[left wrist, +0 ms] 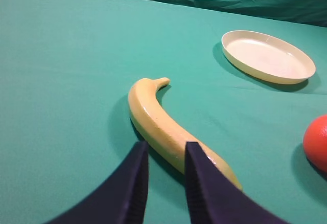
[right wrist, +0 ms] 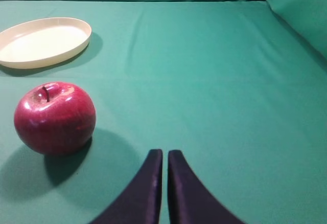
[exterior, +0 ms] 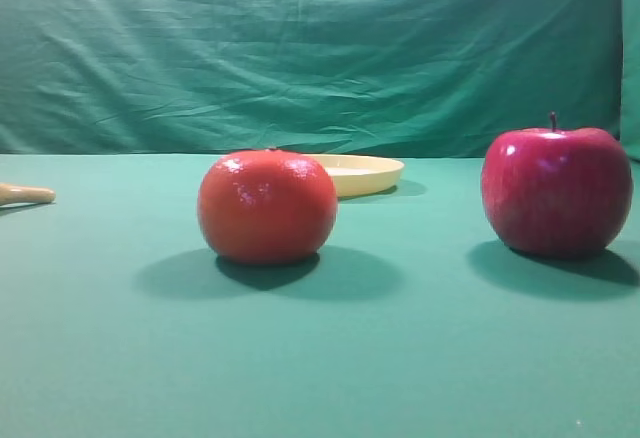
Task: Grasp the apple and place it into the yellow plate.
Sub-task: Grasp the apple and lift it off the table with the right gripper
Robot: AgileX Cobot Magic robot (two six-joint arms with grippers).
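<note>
The apple (exterior: 556,191), deep red with a dark stem, stands upright on the green cloth at the right. In the right wrist view the apple (right wrist: 54,117) lies ahead and to the left of my right gripper (right wrist: 165,153), which is shut with nothing in it and well apart from the fruit. The yellow plate (exterior: 365,173) rests empty farther back, beyond the apple in the right wrist view (right wrist: 43,42) and at the upper right of the left wrist view (left wrist: 268,55). My left gripper (left wrist: 164,150) hovers with a small gap between its fingers, holding nothing.
A yellow banana (left wrist: 158,119) lies just beyond the left fingertips; its tip (exterior: 25,194) shows at the left edge. An orange-red round fruit (exterior: 267,206) sits mid-table in front of the plate. A green backdrop (exterior: 320,48) hangs behind.
</note>
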